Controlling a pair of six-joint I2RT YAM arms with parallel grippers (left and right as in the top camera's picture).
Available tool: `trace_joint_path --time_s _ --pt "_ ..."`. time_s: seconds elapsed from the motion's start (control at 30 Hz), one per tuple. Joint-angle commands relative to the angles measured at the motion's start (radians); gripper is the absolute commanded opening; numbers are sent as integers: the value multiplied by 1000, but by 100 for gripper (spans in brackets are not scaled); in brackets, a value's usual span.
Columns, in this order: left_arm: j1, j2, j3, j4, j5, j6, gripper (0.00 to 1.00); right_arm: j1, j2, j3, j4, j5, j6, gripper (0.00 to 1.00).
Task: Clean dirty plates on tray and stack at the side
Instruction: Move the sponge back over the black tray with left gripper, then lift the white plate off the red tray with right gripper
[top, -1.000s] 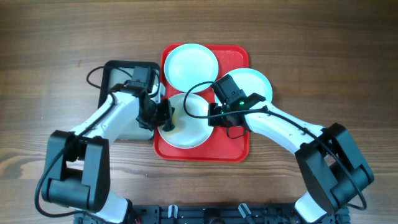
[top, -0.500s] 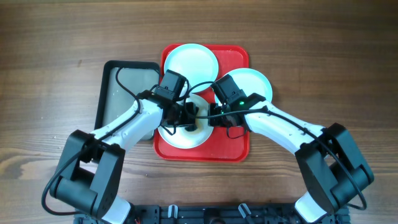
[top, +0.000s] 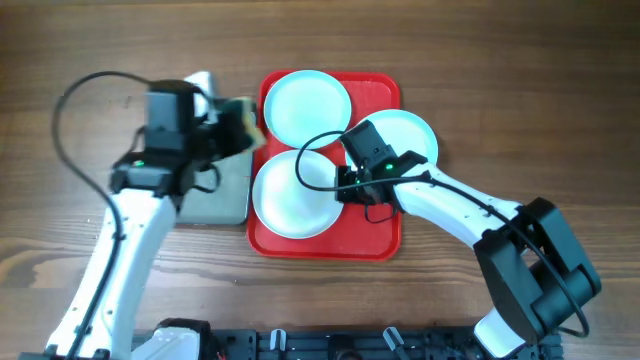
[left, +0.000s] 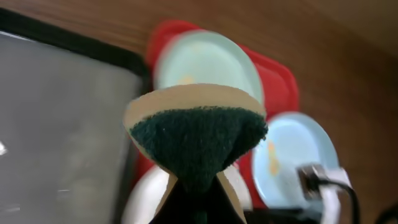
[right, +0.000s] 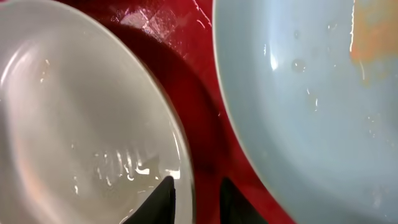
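The red tray (top: 378, 232) holds three plates. A mint plate (top: 306, 104) lies at the back left. A second mint plate (top: 412, 133) at the right has a yellowish smear (right: 373, 37). The whiter plate (top: 290, 195) lies at the front. My right gripper (top: 345, 186) straddles that plate's right rim (right: 186, 168), one finger inside and one outside, still part open. My left gripper (left: 196, 202) is raised above the tray's left edge, shut on a folded green and tan sponge (left: 196, 137), also seen from overhead (top: 240, 122).
A smaller black tray with a grey inside (top: 222, 195) sits just left of the red tray, partly under my left arm; it also shows in the left wrist view (left: 56, 118). Bare wooden table (top: 520, 80) surrounds both trays.
My left gripper has lifted the sponge off the front plate and swung left and back, over the black tray's edge. The right arm and the plates have not moved.
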Motion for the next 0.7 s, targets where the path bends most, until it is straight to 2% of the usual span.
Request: trace_joint_path --time_s 0.0,0.1,0.27,0.37,0.43,0.47,0.5,0.67 --pt "138 -16 14 -36 -47 -9 4 2 -16 -28 20 6 30 21" --pt "222 -15 14 -67 -47 -9 4 2 -16 -28 22 5 31 18" --pt "323 -14 14 -92 -47 -9 4 2 -16 -28 23 5 38 18" --pt "333 -13 13 -100 -47 -8 4 2 -8 -28 26 6 51 17" --pt "333 -13 13 -101 -47 -8 4 2 0 -28 31 5 56 13" --pt "333 -13 13 -102 -47 -8 4 2 0 -28 32 5 55 6" --pt "333 -13 13 -102 -47 -8 4 2 0 -28 32 5 56 4" --pt "333 -13 13 -103 -47 -8 4 0 -33 -3 -2 6 47 4"
